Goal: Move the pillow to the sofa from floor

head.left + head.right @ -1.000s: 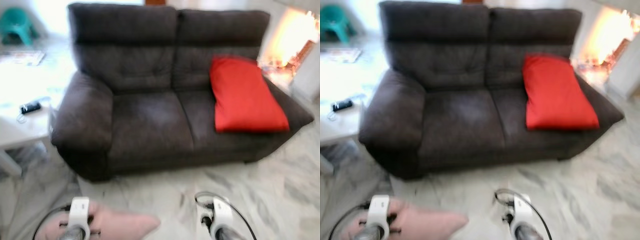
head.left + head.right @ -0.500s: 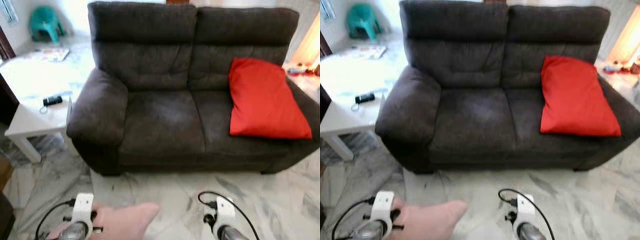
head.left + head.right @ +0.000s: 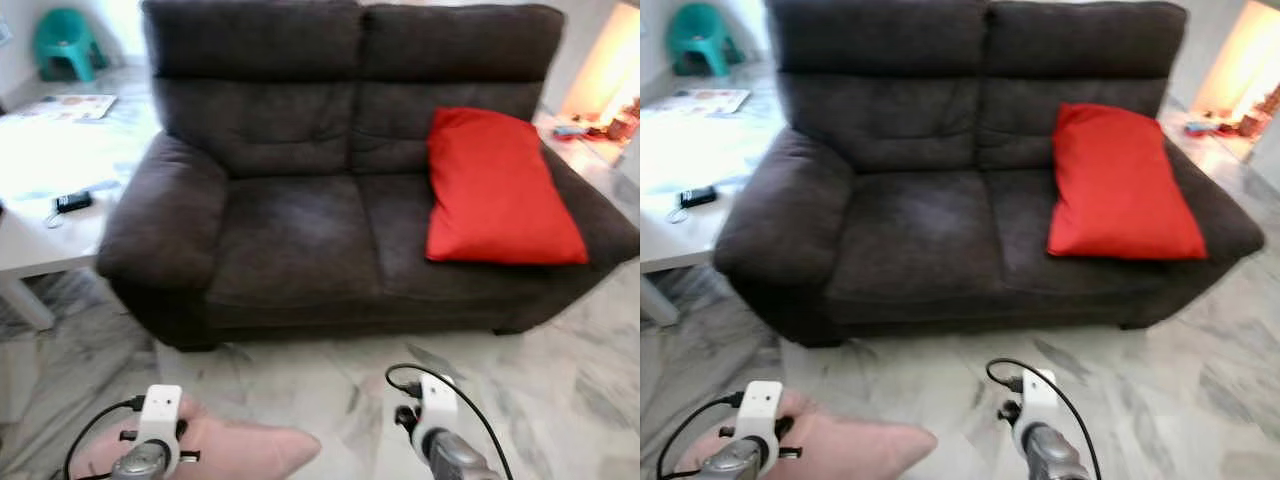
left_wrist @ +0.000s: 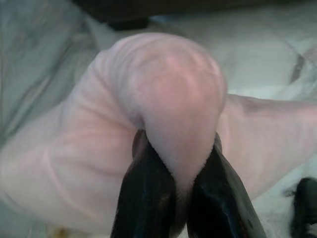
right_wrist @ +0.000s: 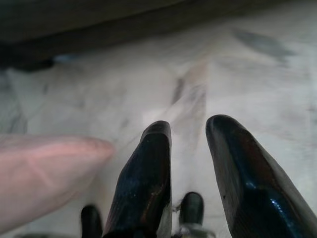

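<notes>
A pale pink pillow (image 3: pixel 245 450) hangs low at the bottom left of the head views, above the marble floor. My left gripper (image 4: pixel 177 163) is shut on a bunched fold of that pink pillow (image 4: pixel 163 94), its black fingers (image 4: pixel 148 193) pinching the fabric. My right gripper (image 5: pixel 188 134) is open with nothing between its fingers; the pink pillow's corner (image 5: pixel 49 168) lies off to one side of it. The dark brown two-seat sofa (image 3: pixel 290 230) stands straight ahead, a short way off.
A red pillow (image 3: pixel 495 190) leans on the sofa's right seat. A white low table (image 3: pixel 45 215) with a small black device (image 3: pixel 74 202) stands left of the sofa. A teal stool (image 3: pixel 62 42) sits far back left. Marble floor (image 3: pixel 560 380) lies before the sofa.
The camera view has shifted sideways and back between frames, so the sofa sits differently in the picture. The pink pillow stays gripped at the bottom left.
</notes>
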`<state>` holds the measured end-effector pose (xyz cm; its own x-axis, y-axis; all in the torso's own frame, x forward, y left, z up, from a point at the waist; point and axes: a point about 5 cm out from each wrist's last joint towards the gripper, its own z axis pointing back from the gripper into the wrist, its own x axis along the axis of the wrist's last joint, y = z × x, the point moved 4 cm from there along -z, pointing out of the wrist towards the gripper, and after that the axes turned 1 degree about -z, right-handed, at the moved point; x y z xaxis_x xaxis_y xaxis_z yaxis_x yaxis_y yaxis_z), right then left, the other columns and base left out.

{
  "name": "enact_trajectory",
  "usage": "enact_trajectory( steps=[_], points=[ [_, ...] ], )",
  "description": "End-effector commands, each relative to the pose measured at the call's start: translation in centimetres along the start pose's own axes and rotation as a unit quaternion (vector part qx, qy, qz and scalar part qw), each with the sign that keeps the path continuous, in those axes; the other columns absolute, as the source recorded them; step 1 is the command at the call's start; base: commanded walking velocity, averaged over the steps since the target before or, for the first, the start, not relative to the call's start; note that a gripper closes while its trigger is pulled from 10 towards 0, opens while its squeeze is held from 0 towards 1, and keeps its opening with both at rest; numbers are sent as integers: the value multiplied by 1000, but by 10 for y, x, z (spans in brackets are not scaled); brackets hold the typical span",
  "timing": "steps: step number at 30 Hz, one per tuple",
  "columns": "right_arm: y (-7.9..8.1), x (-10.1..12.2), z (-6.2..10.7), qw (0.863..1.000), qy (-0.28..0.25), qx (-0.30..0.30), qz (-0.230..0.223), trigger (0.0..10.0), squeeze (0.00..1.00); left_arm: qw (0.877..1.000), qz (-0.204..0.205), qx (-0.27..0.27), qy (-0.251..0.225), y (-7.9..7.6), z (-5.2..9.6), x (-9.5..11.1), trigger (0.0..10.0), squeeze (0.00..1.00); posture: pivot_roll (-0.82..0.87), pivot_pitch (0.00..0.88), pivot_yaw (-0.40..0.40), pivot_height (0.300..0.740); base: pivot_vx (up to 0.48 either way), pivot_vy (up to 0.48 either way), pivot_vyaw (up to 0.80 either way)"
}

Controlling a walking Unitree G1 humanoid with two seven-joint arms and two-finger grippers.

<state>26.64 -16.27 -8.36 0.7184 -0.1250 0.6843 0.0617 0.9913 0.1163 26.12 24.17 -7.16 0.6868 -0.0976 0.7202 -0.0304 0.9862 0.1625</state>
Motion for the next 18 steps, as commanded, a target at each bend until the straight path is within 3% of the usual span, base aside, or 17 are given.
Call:
enact_trajectory(
  steps=[1, 6, 14, 18],
  points=[
    [-7, -7, 2, 1000, 10, -11, -7, 10000, 0, 1000, -5, -4, -17, -2, -2, 11, 10000, 0, 97, 0, -4, 740, 0, 0, -650],
    [-6, -5, 1, 1000, 7, -10, -11, 10000, 0, 1000, -7, -1, -18, 1, -2, 14, 10000, 0, 96, 0, 0, 740, 0, 0, -636],
    [-11, -12, 3, 1000, 15, -11, 3, 10000, 0, 1000, 7, 22, -11, 15, 0, 7, 10000, 0, 154, 0, -45, 740, 0, 0, 0],
    [-16, -20, 6, 999, 27, -11, 15, 10000, 0, 999, 25, 41, 12, 24, 5, -12, 10000, 0, 180, 0, -68, 740, 0, 0, 0]
  ],
)
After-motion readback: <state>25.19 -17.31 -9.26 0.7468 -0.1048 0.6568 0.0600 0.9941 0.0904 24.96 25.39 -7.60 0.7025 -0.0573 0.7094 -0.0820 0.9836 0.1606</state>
